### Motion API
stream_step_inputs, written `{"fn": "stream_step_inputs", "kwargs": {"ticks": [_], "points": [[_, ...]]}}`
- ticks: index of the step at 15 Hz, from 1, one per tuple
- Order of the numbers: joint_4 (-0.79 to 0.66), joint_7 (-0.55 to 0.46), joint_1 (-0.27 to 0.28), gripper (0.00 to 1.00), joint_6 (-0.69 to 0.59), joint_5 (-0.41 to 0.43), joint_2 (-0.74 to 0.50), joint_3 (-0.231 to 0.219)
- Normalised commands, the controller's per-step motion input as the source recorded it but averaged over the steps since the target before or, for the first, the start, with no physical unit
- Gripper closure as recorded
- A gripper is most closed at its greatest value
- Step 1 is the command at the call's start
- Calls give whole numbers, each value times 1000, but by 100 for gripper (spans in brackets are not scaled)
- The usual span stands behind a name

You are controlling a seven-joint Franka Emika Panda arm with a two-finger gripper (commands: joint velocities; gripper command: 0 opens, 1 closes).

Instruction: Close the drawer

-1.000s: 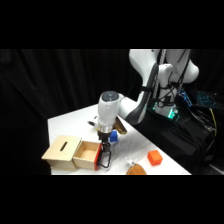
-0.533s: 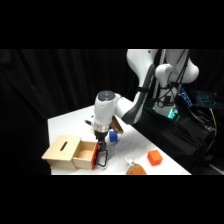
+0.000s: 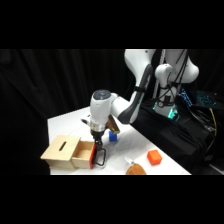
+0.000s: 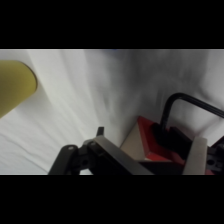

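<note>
Pushing off-centre could skew the drawer (image 3: 83, 154) below your claw (image 3: 98, 151) and jam it. You can't tell the claw's opening, nor whether it holds the black loop handle (image 4: 186, 116).

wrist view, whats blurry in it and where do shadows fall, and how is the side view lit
Wrist view: the yellow rounded object at the left edge is badly out of focus, the red drawer front with its black loop handle somewhat sharper, with soft grey shadow across the white table. Side view: bright table, black backdrop, the pale wooden box clearly lit.
</note>
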Motion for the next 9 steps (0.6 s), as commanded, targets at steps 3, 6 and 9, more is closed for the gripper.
{"fn": "stream_step_inputs", "kwargs": {"ticks": [3,6,9], "points": [[335,-186,-116,0,-161,142,50,62],[340,-181,-130,0,-140,141,86,90],[357,-199,-155,0,-130,172,141,126]]}}
